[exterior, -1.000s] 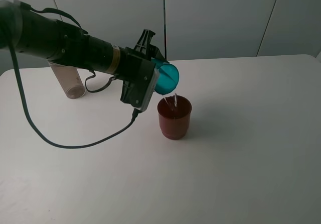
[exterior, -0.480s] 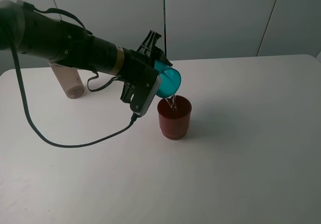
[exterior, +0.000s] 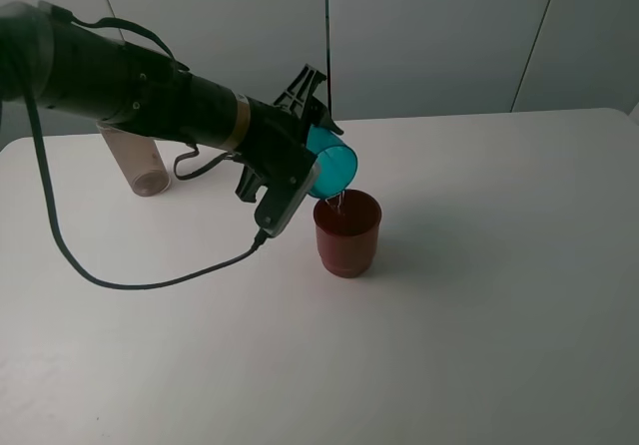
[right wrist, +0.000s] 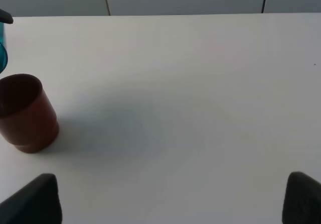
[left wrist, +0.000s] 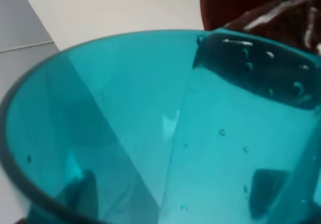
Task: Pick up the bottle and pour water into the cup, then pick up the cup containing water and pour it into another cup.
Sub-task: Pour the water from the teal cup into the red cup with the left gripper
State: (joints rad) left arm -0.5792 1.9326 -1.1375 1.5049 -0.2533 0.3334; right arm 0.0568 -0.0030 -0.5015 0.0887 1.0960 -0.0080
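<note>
Teal cup (exterior: 331,162) clamped, tilted, in left gripper (exterior: 312,156) | over red cup (exterior: 347,233) | right gripper (right wrist: 170,204) open, empty

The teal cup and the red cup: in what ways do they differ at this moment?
The teal cup is see-through, while the red cup is opaque. The teal cup is tilted in the left gripper above the table; the red cup stands upright on it. Water runs from the teal cup into the red one. Both are tapered.

The left gripper (exterior: 312,156) holds the teal cup (exterior: 331,160) tipped over the red cup (exterior: 347,231), water trickling in; the bottle (exterior: 133,159) stands far left.
</note>
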